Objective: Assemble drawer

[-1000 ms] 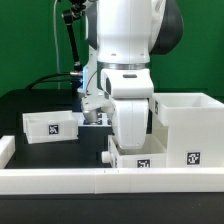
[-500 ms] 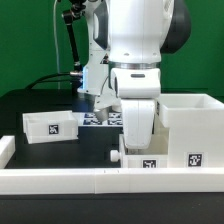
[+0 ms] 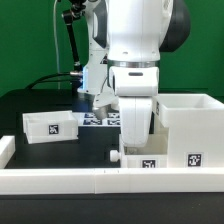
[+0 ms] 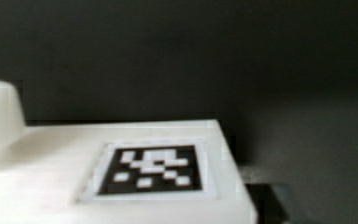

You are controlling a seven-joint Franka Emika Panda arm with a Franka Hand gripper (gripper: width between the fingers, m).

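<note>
A white drawer part (image 3: 133, 161) with a marker tag lies low on the black table, just behind the white front rail, with a small white knob (image 3: 118, 157) at its end on the exterior view's left. My gripper (image 3: 137, 148) stands straight down on it, its fingers mostly hidden by the hand. In the wrist view the part (image 4: 87, 150) fills the picture's lower left very close up, tag showing, and one dark fingertip (image 4: 265, 205) sits against its edge. The jaws are letting go of this part. A small white drawer box (image 3: 50, 127) stands at the exterior view's left.
A larger white open box (image 3: 186, 122) stands right beside the arm on the exterior view's right. The marker board (image 3: 100, 118) lies behind the gripper. A white rail (image 3: 60, 182) runs along the table's front. A black stand (image 3: 70, 50) rises at the back.
The arm moved toward the exterior view's right a second ago, and the white drawer part moved with it. In the last half second the jaws started opening.
</note>
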